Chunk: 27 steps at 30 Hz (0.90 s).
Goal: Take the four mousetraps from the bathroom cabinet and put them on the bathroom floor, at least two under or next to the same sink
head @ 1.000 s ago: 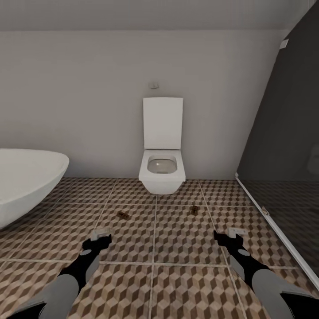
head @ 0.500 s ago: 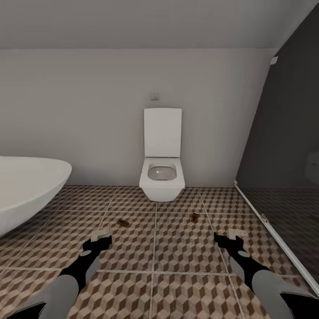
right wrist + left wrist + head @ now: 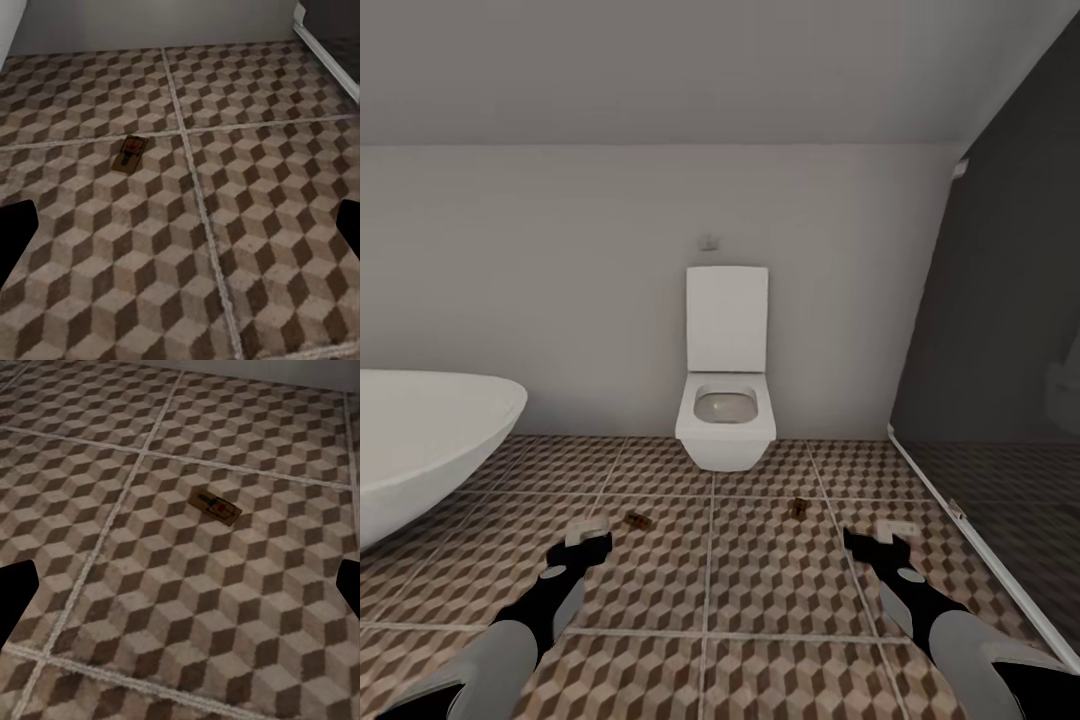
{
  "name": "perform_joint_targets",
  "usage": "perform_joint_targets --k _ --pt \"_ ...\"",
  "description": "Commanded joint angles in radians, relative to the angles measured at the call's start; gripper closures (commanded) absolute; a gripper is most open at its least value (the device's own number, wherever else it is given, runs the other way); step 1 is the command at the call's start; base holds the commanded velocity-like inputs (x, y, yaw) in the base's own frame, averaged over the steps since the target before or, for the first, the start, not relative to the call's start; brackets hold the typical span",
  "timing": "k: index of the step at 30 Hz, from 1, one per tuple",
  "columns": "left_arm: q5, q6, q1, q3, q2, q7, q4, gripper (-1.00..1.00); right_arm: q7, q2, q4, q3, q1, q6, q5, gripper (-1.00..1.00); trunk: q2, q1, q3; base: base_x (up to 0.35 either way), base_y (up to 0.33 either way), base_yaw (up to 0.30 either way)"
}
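**Mia:** What is in the room?

**Ben:** A white toilet [image 3: 726, 395] sits against the back wall with its lid up. The bathroom floor [image 3: 760, 590] has tiles with little brown, beige and white cubes on them.

**Mia:** Where are the mousetraps?

**Ben:** Two lie flat on the floor in front of the toilet. One mousetrap [image 3: 637, 520] is in front of the toilet and off toward the tub side. The other mousetrap [image 3: 798, 508] is in front of the toilet and off toward the dark glass side. They are well apart from each other.

**Mia:** What is the tub like?

**Ben:** The white tub [image 3: 420, 445] is round and smooth. It is far to the side of the toilet. The dark glass wall [image 3: 1000, 330] is on the toilet's other side.

**Mia:** And the robot's hands?

**Ben:** The left gripper [image 3: 588, 540] hangs over the floor, nearer the robot than the toilet, close to the first trap but not touching it. Its jaws are wide open and hold nothing. In the left wrist view the trap [image 3: 215, 506] lies on a tile out ahead of the jaws.

**Mia:** The other one?

**Ben:** The right gripper [image 3: 882, 538] hangs over the floor too, near the second trap. Its jaws are spread apart and hold nothing. In the right wrist view that trap [image 3: 130, 154] lies just by a grout line.
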Motion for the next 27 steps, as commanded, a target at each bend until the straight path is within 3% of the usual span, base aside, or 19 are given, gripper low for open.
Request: perform_joint_targets --k 1,16,27 --pt "-0.010 -0.004 -0.001 0.006 0.000 0.002 0.002 -1.00 0.001 0.000 0.002 -0.005 -0.001 -0.004 -0.002 -1.00 0.000 -0.001 0.003 0.000 0.000 0.000" --pt "-0.005 -0.003 -0.001 0.006 0.007 0.001 0.035 -1.00 -0.006 0.001 0.024 -0.004 -0.001 -0.004 -0.002 -1.00 0.003 -0.007 0.061 0.000 0.000 0.000" --pt "-0.007 -0.005 -0.001 0.006 0.024 0.001 0.123 -1.00 -0.010 0.001 0.082 -0.003 -0.001 -0.005 -0.002 -1.00 0.080 -0.050 0.096 0.000 0.000 0.000"
